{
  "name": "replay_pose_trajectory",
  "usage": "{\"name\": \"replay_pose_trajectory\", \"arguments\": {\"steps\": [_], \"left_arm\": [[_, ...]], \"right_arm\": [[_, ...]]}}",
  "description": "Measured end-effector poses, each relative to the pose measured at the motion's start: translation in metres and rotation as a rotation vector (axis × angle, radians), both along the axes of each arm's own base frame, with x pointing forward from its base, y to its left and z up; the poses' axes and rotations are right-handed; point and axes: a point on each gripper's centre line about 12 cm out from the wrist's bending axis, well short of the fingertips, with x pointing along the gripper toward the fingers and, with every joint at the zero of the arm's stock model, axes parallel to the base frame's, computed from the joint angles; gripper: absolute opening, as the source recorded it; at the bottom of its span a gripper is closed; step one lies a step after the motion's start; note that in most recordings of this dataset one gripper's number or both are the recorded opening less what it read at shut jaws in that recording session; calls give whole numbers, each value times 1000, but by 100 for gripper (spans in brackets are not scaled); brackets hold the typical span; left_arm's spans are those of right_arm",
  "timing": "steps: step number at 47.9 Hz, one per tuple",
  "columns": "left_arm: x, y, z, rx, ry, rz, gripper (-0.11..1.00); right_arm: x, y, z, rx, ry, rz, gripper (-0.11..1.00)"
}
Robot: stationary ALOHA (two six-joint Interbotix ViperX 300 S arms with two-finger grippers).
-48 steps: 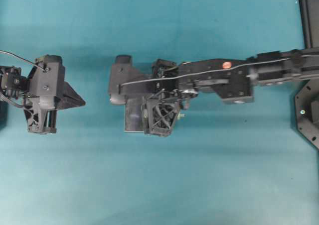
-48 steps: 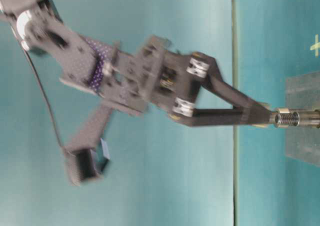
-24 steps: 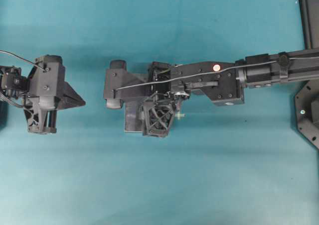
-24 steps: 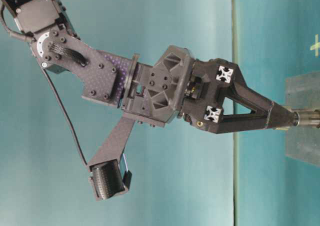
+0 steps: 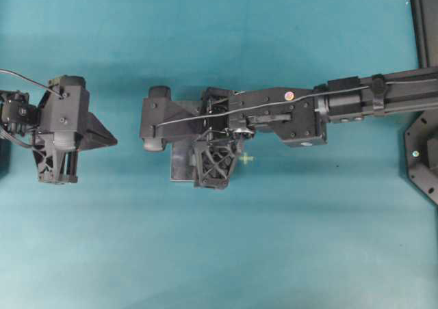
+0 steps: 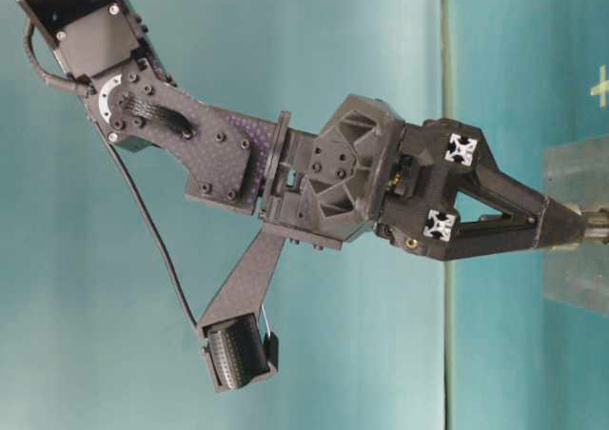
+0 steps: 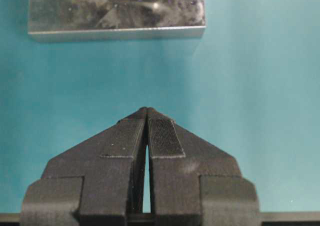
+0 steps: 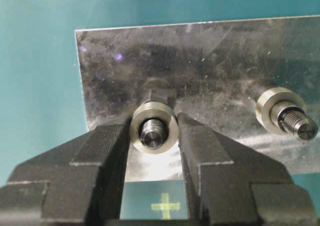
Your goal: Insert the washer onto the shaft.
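Left gripper idle at the left of the table, fingers pressed together on nothing, well apart from the work. Right gripper reaches down over the metal plate; its fingers stand on either side of the washer, which sits ringed around the near shaft. Jaws are holding steady, closed on the washer rim, as the gripper lowers it. Judgement: washer is threaded on the shaft tip but may not be seated down against the plate. Risks: if a pad drags on the rim as the gripper lifts, the washer could ride back up and off the tip; an uneven release could cock it on the thread so it jams partway. To the right on the same plate, a second shaft carries its own washer, near the right finger; a sideways withdrawal could knock it. A yellow cross mark on the table shows between the fingers. Nothing else obstructs a straight lift.
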Motion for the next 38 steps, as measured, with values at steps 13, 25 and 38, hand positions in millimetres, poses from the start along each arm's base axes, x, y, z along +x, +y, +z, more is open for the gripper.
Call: {"name": "replay_pose_trajectory", "arguments": {"steps": [13,25,38], "left_arm": [[0,0,0,-1,2,1,0],[0,0,-1,-1,2,0,0],[0,-2,0,-2,0,-4,0]], "right_arm": [[0,6,-3,27,6,-2,76],[0,16,-3,35,3,19,70],[1,-7,-2,15,3,-18,70]]}}
